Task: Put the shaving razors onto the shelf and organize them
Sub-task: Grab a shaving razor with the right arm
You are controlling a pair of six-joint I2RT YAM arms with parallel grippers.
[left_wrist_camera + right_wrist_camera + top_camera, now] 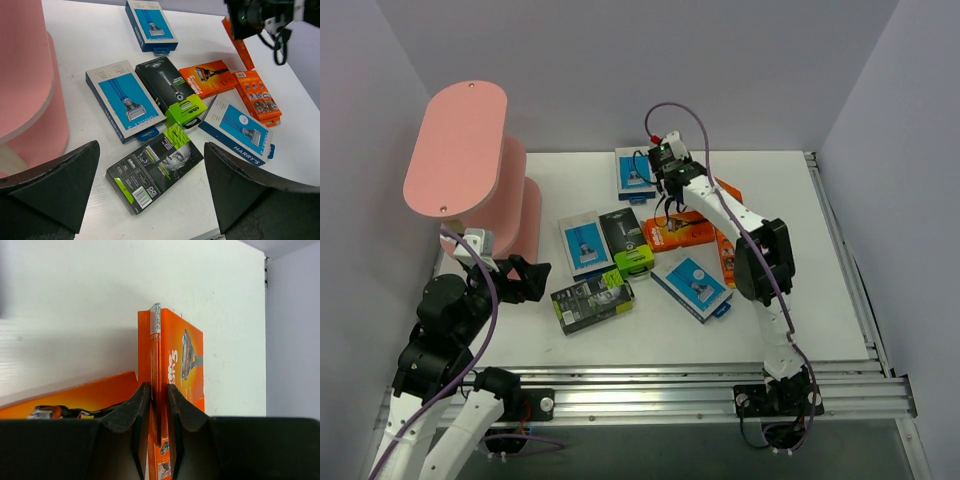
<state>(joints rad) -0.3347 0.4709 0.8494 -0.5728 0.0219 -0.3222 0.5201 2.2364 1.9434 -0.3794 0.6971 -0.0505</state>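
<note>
Flat cardboard razor packs on white tabletop: three orange, three blue-and-grey, two glossy black-lime. One orange pack upright, edge pinched in right hand. Empty left hand gapes wide beside pink oval-boarded shelf.

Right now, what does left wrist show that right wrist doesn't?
Left wrist only: the tall pink oval-board shelf, three blue-and-grey cardboard razor packs, two black-and-lime razor packs, and the wide-open left fingers. Right wrist only: a close look at the right fingers pinched on the thin edge of an upright orange cardboard razor pack. Both: the white table and orange packs lying on it.
</note>
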